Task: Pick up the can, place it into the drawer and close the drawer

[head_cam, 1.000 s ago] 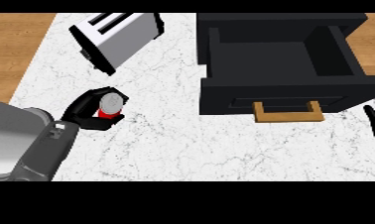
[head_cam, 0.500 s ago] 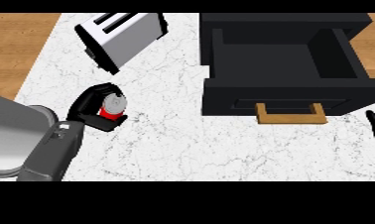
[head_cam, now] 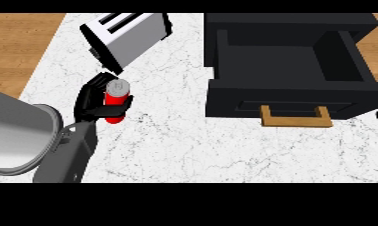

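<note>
Nearest, lower left: grey left forearm [head_cam: 44,140], entering from the bottom edge. Just beyond it, left hand [head_cam: 90,104], clenched around the can [head_cam: 116,101], with fingers wrapped on the can's left side. Red can body, silver lid turned toward the camera, roughly upright with a slight lean. Located over the left part of the white marble counter [head_cam: 184,145], just in front of the toaster, well apart from the drawer. Cannot tell whether lifted clear of the counter or resting on it.

Right edge, mid-height: dark sliver, probably the right hand [head_cam: 375,115]; impossible to tell whether released or clenched.

Middle right: black drawer [head_cam: 236,97], pulled open, interior dark, no contents made out. Wooden handle [head_cam: 295,117] on the near front face.

Farther back, left: silver toaster [head_cam: 129,40], set at an angle, slots on top visible. Strip of wooden floor [head_cam: 29,45] past the counter's left edge.

Step in hand, judged: pick-up, grasp made, carry to the drawer not yet done. Next move calls for: travelling right across the counter, enough height to clear the drawer's front wall, lowering into the open cavity, letting go. After that, pushing the drawer front shut. Probably a long sideways reach for the left hand.

Writing: none readable. No brand or label made out on the can; toaster plain.
</note>
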Tool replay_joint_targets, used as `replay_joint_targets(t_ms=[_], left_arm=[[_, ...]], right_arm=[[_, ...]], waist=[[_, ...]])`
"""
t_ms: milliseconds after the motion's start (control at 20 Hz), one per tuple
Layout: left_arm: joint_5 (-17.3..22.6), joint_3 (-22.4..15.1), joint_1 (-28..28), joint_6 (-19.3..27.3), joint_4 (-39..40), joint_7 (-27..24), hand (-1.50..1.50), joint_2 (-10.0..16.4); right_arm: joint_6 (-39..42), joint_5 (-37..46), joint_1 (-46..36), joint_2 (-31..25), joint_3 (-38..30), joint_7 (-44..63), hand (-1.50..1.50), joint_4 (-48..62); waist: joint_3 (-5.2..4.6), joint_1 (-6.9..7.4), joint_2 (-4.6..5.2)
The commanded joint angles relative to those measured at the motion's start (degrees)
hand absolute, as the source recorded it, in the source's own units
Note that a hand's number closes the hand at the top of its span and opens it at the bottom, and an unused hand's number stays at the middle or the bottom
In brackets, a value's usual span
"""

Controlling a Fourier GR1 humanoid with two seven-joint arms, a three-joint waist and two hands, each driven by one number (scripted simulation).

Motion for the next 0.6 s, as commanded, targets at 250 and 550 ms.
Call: replay_joint_targets(t_ms=[250, 550], left_arm=[[-1.3, -9.2, 6.1, 7.6, -31.3, 18.9, 1.50, -6.8], [-2.2, -15.9, 3.1, 13.3, -44.7, 32.9, 1.50, -8.3]], right_arm=[[0.3, -0.8, -0.2, 0.1, -1.3, -0.7, -1.50, -0.3], [0.4, -1.3, 0.2, 0.0, -1.2, 0.4, -1.50, -1.1]], waist=[[-0.02, -0.13, 0.03], [-0.07, -0.87, 0.23]])
